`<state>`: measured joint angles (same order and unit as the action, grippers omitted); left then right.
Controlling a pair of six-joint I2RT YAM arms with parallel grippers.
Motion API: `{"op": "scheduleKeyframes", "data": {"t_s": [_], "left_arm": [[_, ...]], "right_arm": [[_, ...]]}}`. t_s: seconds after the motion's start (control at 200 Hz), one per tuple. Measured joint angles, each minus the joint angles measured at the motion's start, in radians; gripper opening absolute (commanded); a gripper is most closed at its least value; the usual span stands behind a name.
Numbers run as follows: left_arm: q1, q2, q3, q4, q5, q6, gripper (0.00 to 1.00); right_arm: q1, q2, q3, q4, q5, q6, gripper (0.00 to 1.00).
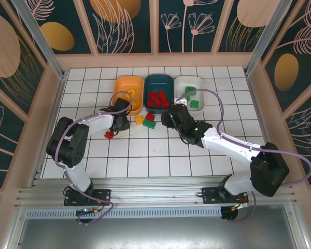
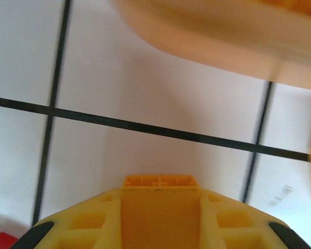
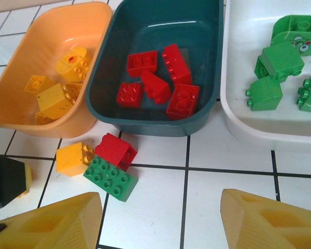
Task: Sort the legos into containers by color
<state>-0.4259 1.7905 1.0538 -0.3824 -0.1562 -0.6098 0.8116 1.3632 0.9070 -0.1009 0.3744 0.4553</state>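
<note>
A yellow lego (image 2: 158, 181) sits clamped between the fingers of my left gripper (image 2: 158, 205), which hovers just in front of the orange container (image 1: 129, 83). That gripper (image 1: 119, 123) is shut on the brick. My right gripper (image 3: 160, 223) is open over bare tile, in front of the teal container (image 3: 145, 127). Left of it lie three loose legos together: yellow (image 3: 71, 158), red (image 3: 114, 150) and green (image 3: 110, 178). The orange container (image 3: 20, 114) holds yellow bricks, the teal one red bricks, the white one (image 3: 259, 129) green bricks.
Another red lego (image 1: 109, 135) lies on the tiles near the left arm's forearm, and shows at the bottom left corner (image 2: 2, 241) of the left wrist view. The three containers stand side by side at the back, with wooden walls around the tiled floor.
</note>
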Motion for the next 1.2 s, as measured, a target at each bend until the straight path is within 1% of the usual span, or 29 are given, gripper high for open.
{"op": "scheduleKeyframes", "data": {"t_s": [0.045, 0.19, 0.31, 0.38, 0.47, 0.56, 0.631, 0.721, 0.761, 0.826, 0.896, 0.911, 0.966, 1.096, 1.151, 1.201], "left_arm": [[-0.007, -0.005, 0.027, -0.012, 0.018, 0.0, 0.23], [-0.014, -0.08, 0.137, -0.054, 0.02, 0.002, 0.22], [0.027, -0.08, 0.274, -0.055, 0.026, 0.008, 0.21], [0.068, -0.033, 0.338, -0.05, 0.033, 0.008, 0.22], [0.109, 0.08, 0.422, -0.049, 0.045, 0.016, 0.24], [0.123, 0.205, 0.509, -0.067, 0.064, 0.037, 0.24], [0.121, 0.294, 0.581, -0.092, 0.084, 0.061, 0.27], [0.117, 0.338, 0.611, -0.109, 0.097, 0.084, 0.35], [0.115, 0.339, 0.616, -0.118, 0.098, 0.093, 0.48], [0.114, 0.339, 0.634, -0.132, 0.099, 0.109, 0.58], [0.114, 0.338, 0.658, -0.138, 0.099, 0.122, 0.77], [0.114, 0.338, 0.662, -0.138, 0.099, 0.114, 0.8], [0.114, 0.325, 0.667, -0.138, 0.1, 0.127, 0.86], [0.114, 0.246, 0.631, -0.129, 0.104, 0.127, 0.88], [0.116, 0.163, 0.554, -0.096, 0.104, 0.119, 0.93], [0.117, 0.055, 0.452, -0.056, 0.109, 0.105, 0.95]], "right_arm": [[0.0, -0.003, -0.001, 0.0, -0.002, 0.0, 0.62], [0.0, -0.002, -0.007, 0.005, -0.03, 0.001, 0.62], [0.012, 0.006, -0.007, 0.017, -0.043, 0.005, 0.62], [0.023, 0.024, -0.006, 0.023, -0.053, 0.008, 0.62], [0.041, 0.069, 0.001, 0.023, -0.058, 0.008, 0.63], [0.066, 0.135, 0.023, 0.022, -0.048, 0.001, 0.65], [0.085, 0.184, 0.047, 0.018, -0.034, -0.009, 0.65], [0.101, 0.219, 0.066, 0.013, -0.026, -0.027, 0.68], [0.105, 0.224, 0.071, 0.008, -0.024, -0.031, 0.69], [0.106, 0.225, 0.079, 0.003, -0.023, -0.037, 0.72], [0.107, 0.228, 0.098, -0.005, -0.024, -0.049, 0.74], [0.107, 0.229, 0.104, -0.008, -0.024, -0.053, 0.74], [0.109, 0.245, 0.131, -0.011, -0.023, -0.066, 0.75], [0.127, 0.329, 0.212, -0.008, -0.009, -0.124, 0.75], [0.136, 0.381, 0.249, -0.01, -0.004, -0.149, 0.75], [0.142, 0.433, 0.285, -0.011, -0.003, -0.168, 0.76]]}}
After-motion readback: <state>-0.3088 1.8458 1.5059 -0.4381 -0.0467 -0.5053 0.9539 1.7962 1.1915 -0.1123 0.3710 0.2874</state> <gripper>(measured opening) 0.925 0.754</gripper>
